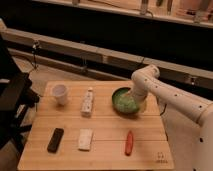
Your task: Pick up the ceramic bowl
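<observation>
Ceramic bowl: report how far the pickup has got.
Done: the approach. The gripper is down at the right side of the ceramic bowl. In hand: the grasp. The jaws stand open at the bowl and have not closed on it. Left: closing and lifting. The bowl sits flat on the table, not yet raised.
</observation>
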Controlling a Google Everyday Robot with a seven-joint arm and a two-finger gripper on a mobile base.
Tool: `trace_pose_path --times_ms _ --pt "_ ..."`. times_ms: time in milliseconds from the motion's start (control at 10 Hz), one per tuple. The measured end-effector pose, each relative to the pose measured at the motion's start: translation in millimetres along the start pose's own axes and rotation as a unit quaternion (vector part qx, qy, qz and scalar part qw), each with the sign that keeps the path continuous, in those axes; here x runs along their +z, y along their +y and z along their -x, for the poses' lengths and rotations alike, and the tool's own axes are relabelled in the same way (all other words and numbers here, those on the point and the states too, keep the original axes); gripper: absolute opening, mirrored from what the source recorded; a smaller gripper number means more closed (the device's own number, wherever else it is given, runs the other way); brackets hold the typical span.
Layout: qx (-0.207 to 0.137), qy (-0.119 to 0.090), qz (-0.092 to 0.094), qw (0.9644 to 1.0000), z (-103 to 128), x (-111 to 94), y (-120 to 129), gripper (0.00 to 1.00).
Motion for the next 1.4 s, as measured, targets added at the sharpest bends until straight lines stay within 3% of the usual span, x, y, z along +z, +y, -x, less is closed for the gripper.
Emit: trace_pose_path --times_ms 1400 --pt "0.000 -0.006 0.009 0.9999 0.2 9.4 -8.7 0.80"
